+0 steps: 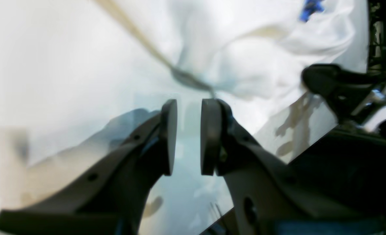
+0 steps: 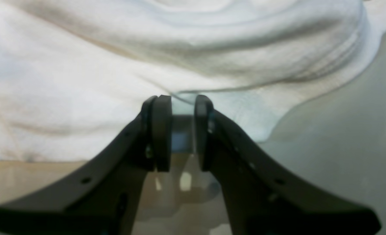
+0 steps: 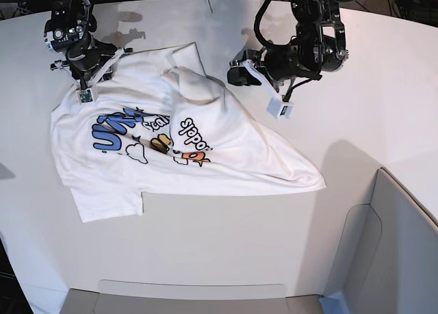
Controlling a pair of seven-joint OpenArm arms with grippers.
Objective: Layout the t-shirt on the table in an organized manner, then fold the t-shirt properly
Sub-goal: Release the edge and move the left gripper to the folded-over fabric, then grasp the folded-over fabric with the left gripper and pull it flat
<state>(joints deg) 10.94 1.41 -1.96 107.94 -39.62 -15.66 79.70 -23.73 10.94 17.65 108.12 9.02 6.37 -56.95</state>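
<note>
The t-shirt (image 3: 171, 150) lay print-up but rumpled on the table (image 3: 226, 259), its long axis running slantwise from the bunched collar end at the far left of the base view down to a stretched-out corner at the near right. The coming move seemed to turn on that slant: cloth lay straight ahead of both sets of jaws, and each arm sat nearest one upper edge of the garment. The right gripper (image 2: 182, 130) hovered at the shirt's far-left shoulder, jaws a narrow gap apart; its wrist view showed the fabric edge right at the pad tips, though I could not tell whether any cloth was pinched. The left gripper (image 1: 189, 137) stood by the raised fold near the collar, its jaws parted and nothing between them, the cloth lying just beyond. Only the base view showed the whole outline, the lettering and the folded-over middle. The wrist views alone showed the gaps between the jaws, which the base view hid behind the arms.
</note>
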